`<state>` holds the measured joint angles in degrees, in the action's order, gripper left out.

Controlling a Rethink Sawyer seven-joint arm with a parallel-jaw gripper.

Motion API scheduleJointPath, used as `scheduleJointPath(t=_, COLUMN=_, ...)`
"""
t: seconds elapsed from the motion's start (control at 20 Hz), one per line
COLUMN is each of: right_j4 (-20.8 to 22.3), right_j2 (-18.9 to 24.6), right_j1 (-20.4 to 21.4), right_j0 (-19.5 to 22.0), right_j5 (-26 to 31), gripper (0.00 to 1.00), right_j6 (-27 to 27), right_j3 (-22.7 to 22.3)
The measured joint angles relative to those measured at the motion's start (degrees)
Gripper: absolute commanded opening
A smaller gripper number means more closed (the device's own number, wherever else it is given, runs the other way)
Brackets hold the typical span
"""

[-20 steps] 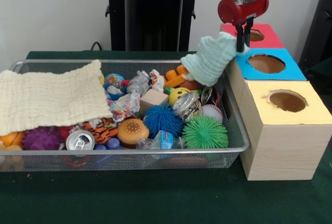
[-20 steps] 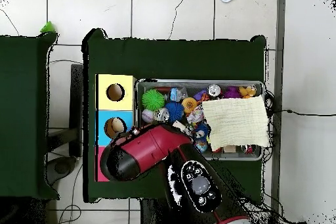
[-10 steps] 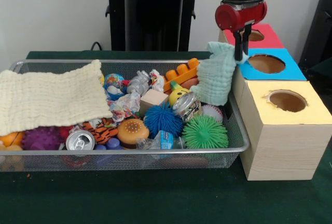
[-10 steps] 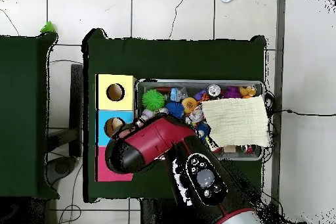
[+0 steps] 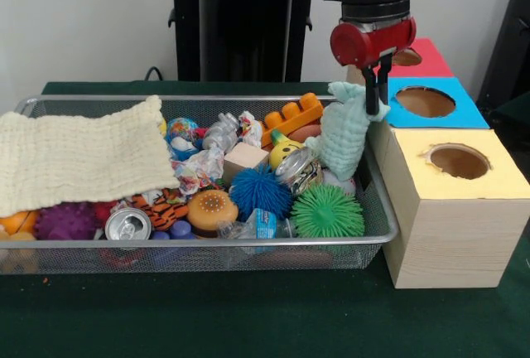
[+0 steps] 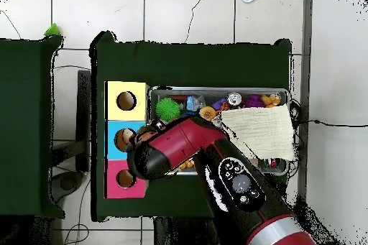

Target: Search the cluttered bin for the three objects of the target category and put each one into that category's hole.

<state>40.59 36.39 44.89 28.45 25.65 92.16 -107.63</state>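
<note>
My gripper (image 5: 377, 97) is shut on the plain mint-green cloth (image 5: 344, 133). It holds the cloth hanging over the right end of the wire mesh bin (image 5: 207, 244), next to the wooden box. A thin white cloth with coloured patches (image 5: 197, 167) lies crumpled among the toys at the bin's middle. Another such scrap (image 5: 248, 124) shows near the back. The yellow-surround hole (image 5: 458, 161) is at the near end of the box and is empty. In the overhead view the arm (image 6: 180, 152) hides the gripper; the yellow hole (image 6: 126, 100) shows.
A cream waffle cloth (image 5: 79, 159) covers the bin's left part. Spiky balls, a can (image 5: 128, 225), a wooden block and toys fill the rest. The blue-surround hole (image 5: 425, 101) and the red-surround hole (image 5: 406, 57) lie behind the yellow one.
The gripper has moved mostly down in the front view, staying by the box edge and the bin's right end. The mint-green cloth went with it and now hangs narrower.
</note>
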Motion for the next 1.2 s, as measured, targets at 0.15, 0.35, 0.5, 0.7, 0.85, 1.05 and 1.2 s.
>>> scheduleJointPath(t=0.15, right_j4=1.02, right_j2=1.12, right_j1=-1.03, right_j0=1.08, right_j5=0.01, gripper=0.0, right_j6=-0.06, right_j3=0.86)
scheduleJointPath(t=0.35, right_j4=3.2, right_j2=2.16, right_j1=-2.26, right_j0=1.53, right_j5=0.02, gripper=1.0, right_j6=-0.06, right_j3=2.28)
scheduleJointPath(t=0.5, right_j4=3.41, right_j2=2.24, right_j1=-2.32, right_j0=1.53, right_j5=0.02, gripper=1.0, right_j6=-0.06, right_j3=2.41)
scheduleJointPath(t=0.7, right_j4=4.25, right_j2=2.75, right_j1=-2.42, right_j0=1.59, right_j5=0.46, gripper=1.0, right_j6=-0.06, right_j3=3.18)
scheduleJointPath(t=0.85, right_j4=4.3, right_j2=3.19, right_j1=-2.42, right_j0=1.72, right_j5=1.57, gripper=1.0, right_j6=-0.06, right_j3=3.41)
scheduleJointPath(t=1.05, right_j4=4.39, right_j2=4.23, right_j1=-2.42, right_j0=2.71, right_j5=3.2, gripper=1.0, right_j6=-0.12, right_j3=3.41)
scheduleJointPath(t=1.2, right_j4=4.44, right_j2=5.6, right_j1=-2.42, right_j0=4.58, right_j5=4.35, gripper=1.0, right_j6=-0.52, right_j3=3.4)
